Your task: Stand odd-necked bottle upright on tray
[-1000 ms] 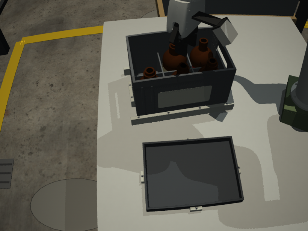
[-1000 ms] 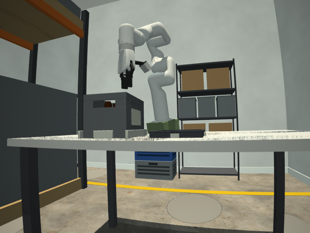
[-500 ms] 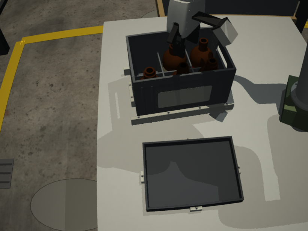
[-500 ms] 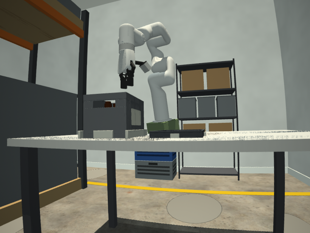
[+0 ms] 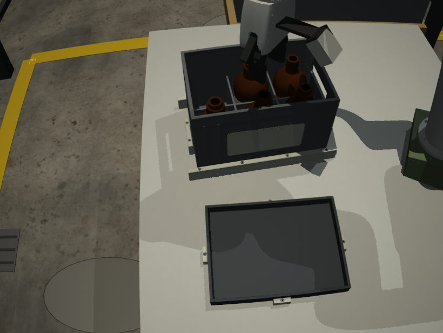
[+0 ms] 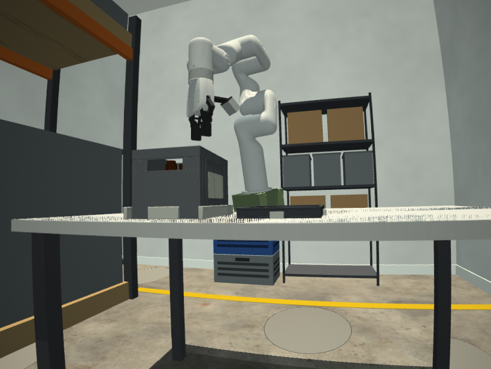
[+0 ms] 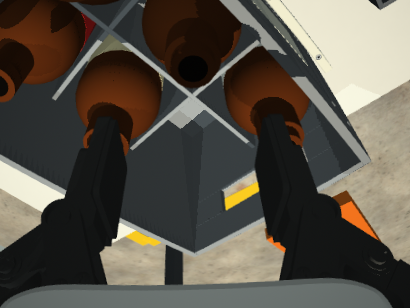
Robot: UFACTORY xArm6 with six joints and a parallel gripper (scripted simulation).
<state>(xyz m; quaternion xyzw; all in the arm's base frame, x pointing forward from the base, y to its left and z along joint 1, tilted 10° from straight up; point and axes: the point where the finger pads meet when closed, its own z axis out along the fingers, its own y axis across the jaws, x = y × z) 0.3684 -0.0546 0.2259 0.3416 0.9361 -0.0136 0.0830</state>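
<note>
Centring the claw (image 5: 256,73) (image 6: 200,135) (image 7: 190,141), spread and empty, over the upper-centre brown bottle (image 5: 249,86) (image 7: 118,82) is advised before any descent into the crate (image 5: 211,143) (image 6: 166,190) (image 7: 155,195).

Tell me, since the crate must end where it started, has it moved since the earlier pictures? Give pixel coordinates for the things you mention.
No, the crate (image 5: 211,146) (image 6: 166,190) (image 7: 345,130) sits unshifted against its long front rail (image 5: 264,162).
</note>
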